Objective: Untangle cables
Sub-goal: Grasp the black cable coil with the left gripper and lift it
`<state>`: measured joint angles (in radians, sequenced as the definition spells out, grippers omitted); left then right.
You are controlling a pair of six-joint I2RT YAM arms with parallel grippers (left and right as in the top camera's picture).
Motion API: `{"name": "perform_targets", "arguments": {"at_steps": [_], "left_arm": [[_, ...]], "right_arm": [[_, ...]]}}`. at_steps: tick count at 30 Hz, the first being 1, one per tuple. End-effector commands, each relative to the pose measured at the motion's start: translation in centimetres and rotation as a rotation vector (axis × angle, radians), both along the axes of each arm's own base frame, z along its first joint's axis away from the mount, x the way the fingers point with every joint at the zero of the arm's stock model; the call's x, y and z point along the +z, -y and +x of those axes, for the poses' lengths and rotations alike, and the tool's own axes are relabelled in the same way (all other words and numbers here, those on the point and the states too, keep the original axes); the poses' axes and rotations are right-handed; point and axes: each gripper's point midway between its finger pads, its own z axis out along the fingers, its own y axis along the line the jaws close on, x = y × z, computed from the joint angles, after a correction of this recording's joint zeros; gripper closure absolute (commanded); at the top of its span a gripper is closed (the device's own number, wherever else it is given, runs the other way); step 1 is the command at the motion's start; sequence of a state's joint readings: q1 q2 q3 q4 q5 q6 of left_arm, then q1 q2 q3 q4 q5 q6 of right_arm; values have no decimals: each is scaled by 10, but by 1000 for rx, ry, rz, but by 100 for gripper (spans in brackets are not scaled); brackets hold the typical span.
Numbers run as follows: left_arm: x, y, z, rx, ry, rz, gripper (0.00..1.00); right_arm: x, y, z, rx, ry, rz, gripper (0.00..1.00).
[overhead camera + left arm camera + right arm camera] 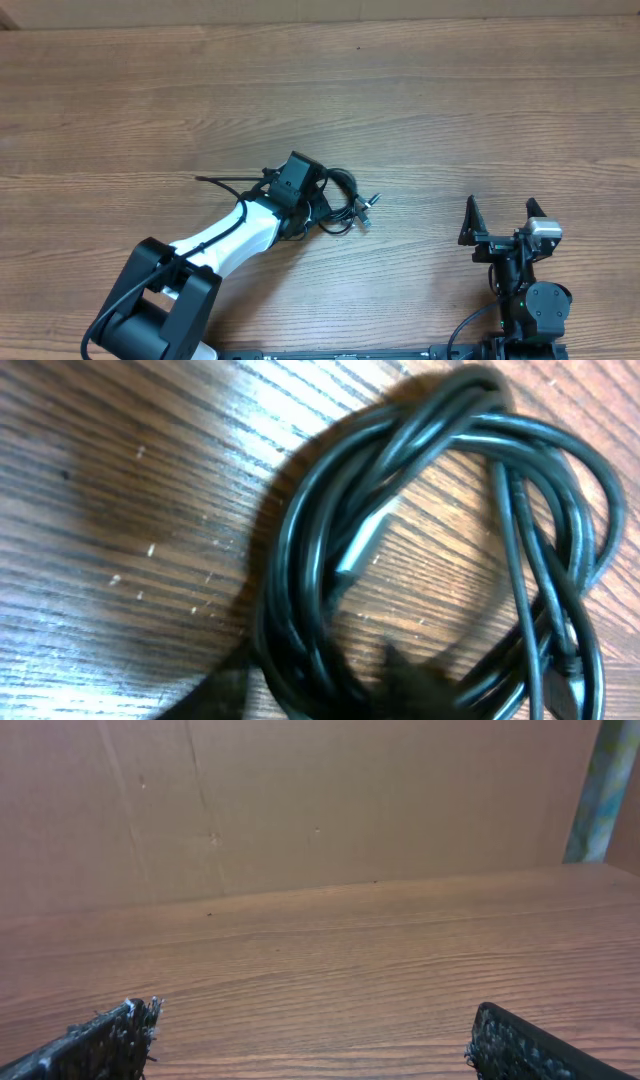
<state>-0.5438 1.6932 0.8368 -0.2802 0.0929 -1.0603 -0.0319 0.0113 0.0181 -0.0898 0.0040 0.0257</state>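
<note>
Near the middle of the table [450, 100], the cables [345, 205] are lying in one small black coil, with loops crossing over each other. Small metallic plugs [366, 208] are sticking out on the coil's right side. From the left wrist, the coil [440, 540] is filling most of the view, its glossy strands overlapping, and a silvery plug [365, 540] is showing among them.

The left gripper [310, 200] is hanging right over the coil's left edge, its wrist hiding the fingertips from above. In the left wrist view only dark blurs are showing at the bottom edge beside the strands, so I cannot tell whether the jaws are apart or pinching a cable.

The right gripper [500, 225] is sitting at the near right, well apart from the coil, with its jaws spread wide and nothing between them. In its own view the two fingers [100, 1040] are framing bare wood.

The table is showing a brown wood grain with lighter scuffs and specks. At the far edge, a plain brown wall [350, 800] is standing, and a greenish strip [605, 790] is showing at its right end.
</note>
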Motion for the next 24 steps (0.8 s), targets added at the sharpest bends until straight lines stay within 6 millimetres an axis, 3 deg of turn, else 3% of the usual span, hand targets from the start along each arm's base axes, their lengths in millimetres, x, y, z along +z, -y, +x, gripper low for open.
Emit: {"name": "perform_targets", "arguments": {"at_steps": [1, 3, 13, 17, 20, 21, 22, 24], "left_arm": [[2, 7, 5, -18, 8, -4, 83], [10, 7, 9, -92, 32, 24, 96], [53, -9, 32, -476, 145, 226, 96], [53, -16, 25, -719, 170, 320, 95], [48, -44, 23, -777, 131, 484, 94], [49, -58, 27, -752, 120, 570, 90], [50, -64, 29, -740, 120, 605, 73], [51, -64, 31, -682, 122, 593, 16]], "right_arm": [[-2, -1, 0, 3, 3, -1, 0], [-2, -1, 0, 2, 3, -1, 0], [-2, -1, 0, 2, 3, -1, 0], [-2, -1, 0, 2, 3, -1, 0], [-2, -1, 0, 2, 3, -1, 0], [-2, -1, 0, 2, 3, -1, 0], [-2, -1, 0, 2, 3, -1, 0], [-2, -1, 0, 2, 3, -1, 0]]}}
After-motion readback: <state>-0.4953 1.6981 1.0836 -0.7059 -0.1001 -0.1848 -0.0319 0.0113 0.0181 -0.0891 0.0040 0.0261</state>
